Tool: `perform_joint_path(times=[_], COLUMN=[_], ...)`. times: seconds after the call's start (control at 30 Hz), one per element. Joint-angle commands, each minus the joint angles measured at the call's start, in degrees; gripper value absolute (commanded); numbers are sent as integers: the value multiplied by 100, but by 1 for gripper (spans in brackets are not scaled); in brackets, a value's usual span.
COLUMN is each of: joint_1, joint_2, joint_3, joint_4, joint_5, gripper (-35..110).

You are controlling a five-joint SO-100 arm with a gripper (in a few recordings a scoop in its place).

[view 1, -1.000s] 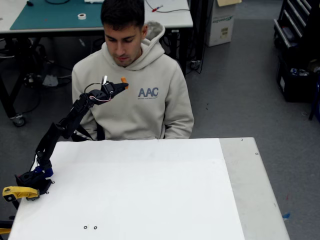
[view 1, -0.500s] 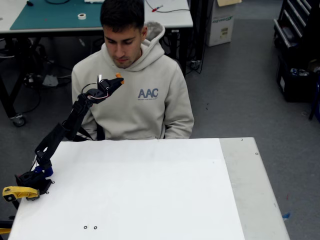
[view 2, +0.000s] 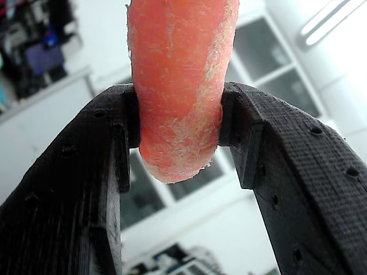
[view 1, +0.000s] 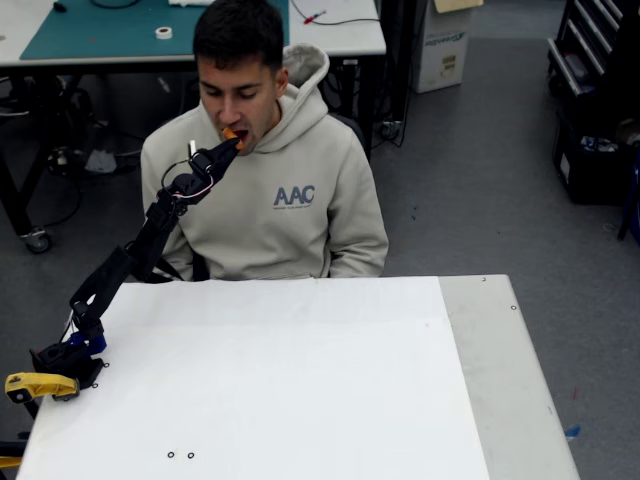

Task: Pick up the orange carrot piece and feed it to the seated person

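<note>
The seated person (view 1: 270, 190) in a beige hoodie sits behind the white table (view 1: 300, 400), head leaned toward the arm. My black gripper (view 1: 228, 142) is raised to the person's mouth and is shut on the orange carrot piece (view 1: 231, 134), whose tip touches the lips. In the wrist view the orange carrot piece (view 2: 178, 86) is clamped between the two black fingers (view 2: 86, 183), its lower end sticking out below them, with my gripper (view 2: 179, 132) pointing up at a ceiling.
My arm's base (view 1: 65, 355) stands at the table's left edge beside a yellow clamp (view 1: 35, 385). A grey strip (view 1: 510, 380) runs along the table's right side. Behind the person stand a bench with a green mat (view 1: 110, 30) and a cardboard box (view 1: 443, 40).
My gripper has risen and moved left from chest height to the person's mouth with the carrot. The person has leaned the head forward and opened the mouth on it.
</note>
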Motion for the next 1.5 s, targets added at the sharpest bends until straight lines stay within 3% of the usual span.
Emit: perform_joint_path(times=[0.0, 1.13, 1.47], joint_1=[53, -211, -193], joint_2=[193, 202, 299], joint_3=[-413, -413, -475], joint_4=[-105, -105, -123], joint_5=[-176, -211, -202], gripper=[-2, 0, 34])
